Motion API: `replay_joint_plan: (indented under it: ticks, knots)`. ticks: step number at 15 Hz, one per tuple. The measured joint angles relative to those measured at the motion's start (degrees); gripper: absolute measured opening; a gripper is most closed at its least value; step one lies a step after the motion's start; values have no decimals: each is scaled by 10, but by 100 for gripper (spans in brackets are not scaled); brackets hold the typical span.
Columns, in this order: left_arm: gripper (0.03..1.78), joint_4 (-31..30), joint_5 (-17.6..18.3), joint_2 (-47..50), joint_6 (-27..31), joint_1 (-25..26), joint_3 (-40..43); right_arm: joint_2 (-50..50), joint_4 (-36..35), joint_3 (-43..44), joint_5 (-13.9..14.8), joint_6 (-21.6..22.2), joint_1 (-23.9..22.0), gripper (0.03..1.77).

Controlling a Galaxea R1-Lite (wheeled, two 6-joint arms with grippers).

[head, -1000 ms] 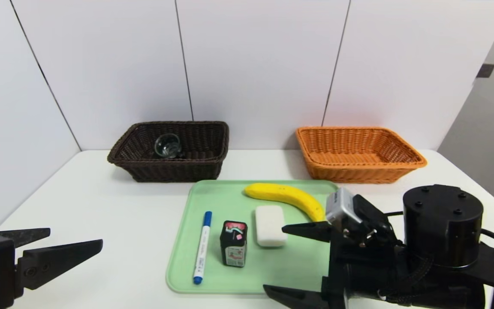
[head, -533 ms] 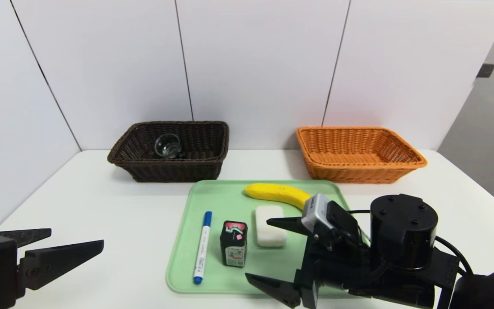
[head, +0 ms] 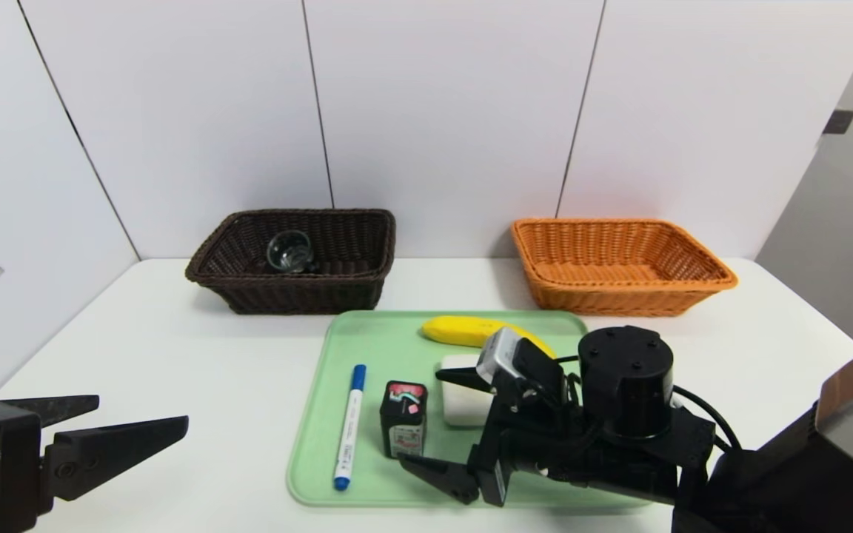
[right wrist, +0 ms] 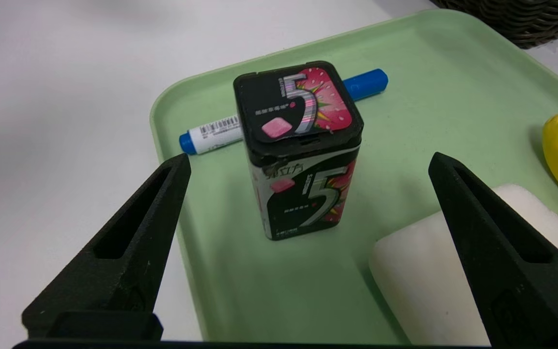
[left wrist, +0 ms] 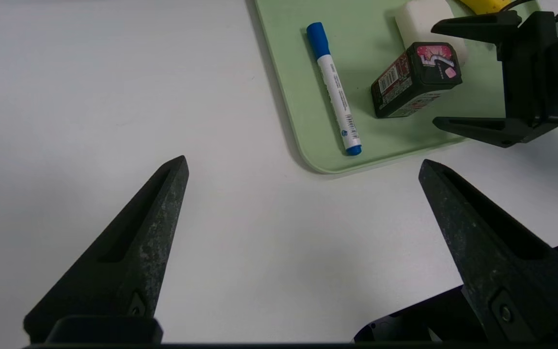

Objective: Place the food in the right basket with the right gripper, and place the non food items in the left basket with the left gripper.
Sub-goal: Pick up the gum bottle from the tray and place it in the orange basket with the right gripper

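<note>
On the white worktop (head: 175, 355) we list a green tray (head: 389, 340) holding: pen (head: 349, 426) at 9 o'clock, gum box (head: 403, 420) upright at centre, white block (head: 460, 406) just beside it at 3 o'clock, banana (head: 463, 331) at 1 o'clock. We note the right gripper (head: 445, 426), jaws released, spread wide and facing the gum box without touching. Left gripper (head: 93, 437), jaws released, sits over bare worktop at 8 o'clock. Brown basket (head: 367, 237) at 11 o'clock holds a glass (head: 289, 250); orange basket (head: 619, 296) lies at 1 o'clock.
</note>
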State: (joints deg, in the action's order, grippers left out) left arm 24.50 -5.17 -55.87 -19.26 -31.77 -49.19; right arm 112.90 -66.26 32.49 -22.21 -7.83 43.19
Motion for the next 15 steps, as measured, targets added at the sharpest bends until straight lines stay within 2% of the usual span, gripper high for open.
replay_joint_plan:
  ticks: [11,15]
  knots:
    - [169,-1,2,-8,1,0,0,70,8,73,5,-1,8,170]
    - [169,-1,3,-9,0,0,1,82,8,89,5,-1,14,108]
